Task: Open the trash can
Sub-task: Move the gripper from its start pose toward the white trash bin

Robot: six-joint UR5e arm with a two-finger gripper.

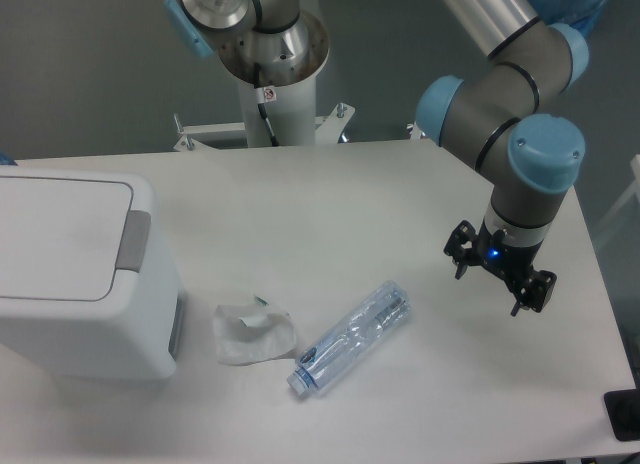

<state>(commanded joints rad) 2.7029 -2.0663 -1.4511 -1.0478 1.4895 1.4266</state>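
Observation:
The trash can (pixel 70 284) is a large boxy white bin at the left edge of the table. Its flat white lid (pixel 60 234) is down, and a grey push tab (pixel 133 241) sits on the rim at its right side. My gripper (pixel 492 286) hangs over the right part of the table, far to the right of the bin. Its two black fingers point down, stand apart and hold nothing.
A crumpled white tissue (pixel 252 333) lies just right of the bin. A clear plastic bottle (pixel 352 335) lies on its side near the table's middle front. The arm's base column (pixel 270 64) stands at the back. A black object (pixel 623 414) sits at the right front corner.

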